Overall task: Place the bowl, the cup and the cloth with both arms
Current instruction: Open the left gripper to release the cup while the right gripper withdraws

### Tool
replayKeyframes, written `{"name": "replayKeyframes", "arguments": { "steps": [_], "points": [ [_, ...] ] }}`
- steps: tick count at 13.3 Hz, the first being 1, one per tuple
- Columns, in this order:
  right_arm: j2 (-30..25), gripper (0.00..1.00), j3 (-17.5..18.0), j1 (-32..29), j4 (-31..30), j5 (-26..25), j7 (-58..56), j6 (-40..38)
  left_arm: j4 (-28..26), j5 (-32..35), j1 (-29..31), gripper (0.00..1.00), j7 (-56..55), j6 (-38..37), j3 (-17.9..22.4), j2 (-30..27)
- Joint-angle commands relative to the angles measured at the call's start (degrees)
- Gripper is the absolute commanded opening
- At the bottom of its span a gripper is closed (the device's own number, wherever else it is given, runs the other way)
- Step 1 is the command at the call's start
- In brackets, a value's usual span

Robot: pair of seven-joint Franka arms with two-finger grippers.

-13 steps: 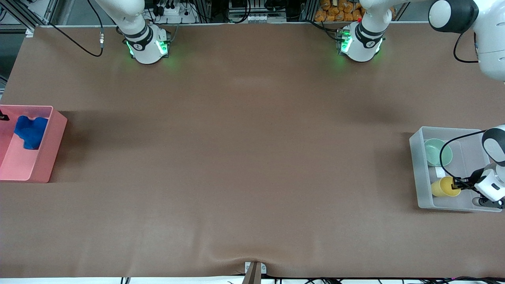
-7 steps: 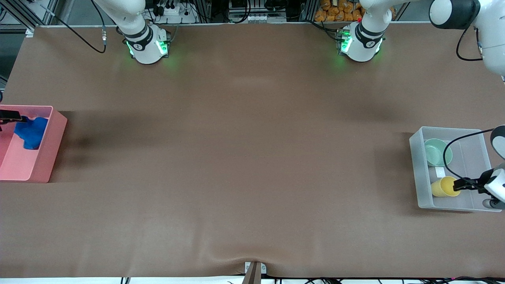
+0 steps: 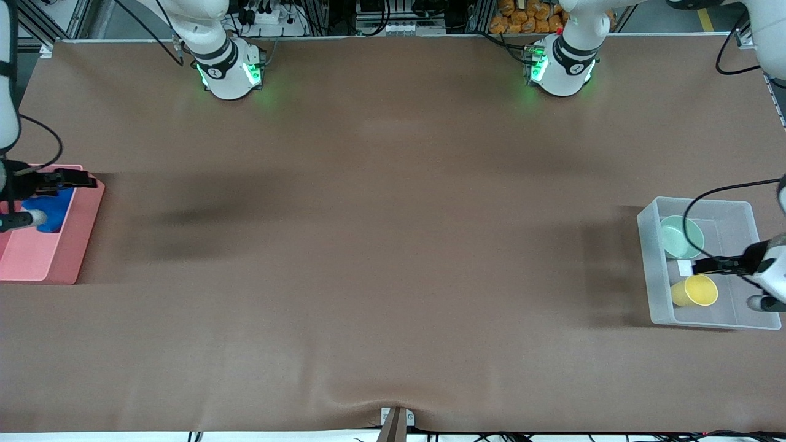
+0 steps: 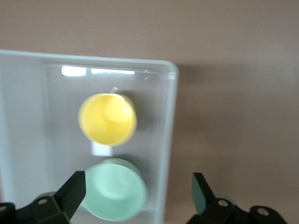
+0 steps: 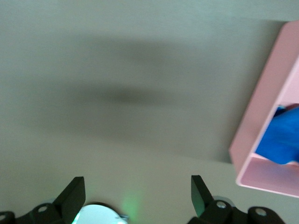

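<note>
The mint-green bowl [image 3: 681, 237] and the yellow cup [image 3: 694, 290] stand apart in a clear bin [image 3: 648, 270] at the left arm's end of the table. My left gripper [image 3: 697, 266] hangs open and empty over the bin, between the two. In the left wrist view the cup [image 4: 107, 119] and the bowl [image 4: 117, 189] both show from above, with the gripper [image 4: 139, 184] over the bowl's edge and the bin wall [image 4: 170, 140]. The blue cloth [image 3: 52, 209] lies in a pink bin [image 3: 67, 258]. My right gripper [image 3: 91, 182] is open and empty over that bin's rim.
The right wrist view shows the pink bin [image 5: 261, 126] with the cloth [image 5: 280, 140] inside, bare brown table, and the right arm's green-lit base [image 5: 98, 215]. The brown table [image 3: 393, 245] spreads between the two bins. A small white label [image 3: 684, 268] lies on the clear bin's floor.
My left gripper has drawn off the cup and moved toward the bowl; the cup stays in the bin. My right gripper has moved from above the cloth toward the pink bin's rim.
</note>
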Motion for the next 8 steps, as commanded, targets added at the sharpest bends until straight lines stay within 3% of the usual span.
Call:
{"name": "replayKeyframes", "arguments": {
  "steps": [1, 4, 8],
  "points": [
    [-3.9, 1.00, -0.6, 5.9, -2.3, 2.0, 9.1, -0.6, -3.1, 0.0, -6.2, 1.00, -3.6, -3.3, 3.8, -4.5],
    [-5.3, 1.00, -0.6, 11.2, -2.0, 2.0, 17.3, -0.6, -6.7, 0.9, -10.2, 1.00, -3.2, -4.1, 6.0, -9.2],
    [-8.3, 1.00, -0.6, 12.1, -1.6, 5.1, 18.8, -0.5, -19.0, 1.5, -11.6, 1.00, -3.0, -3.9, 5.8, -24.4]
  ]
}}
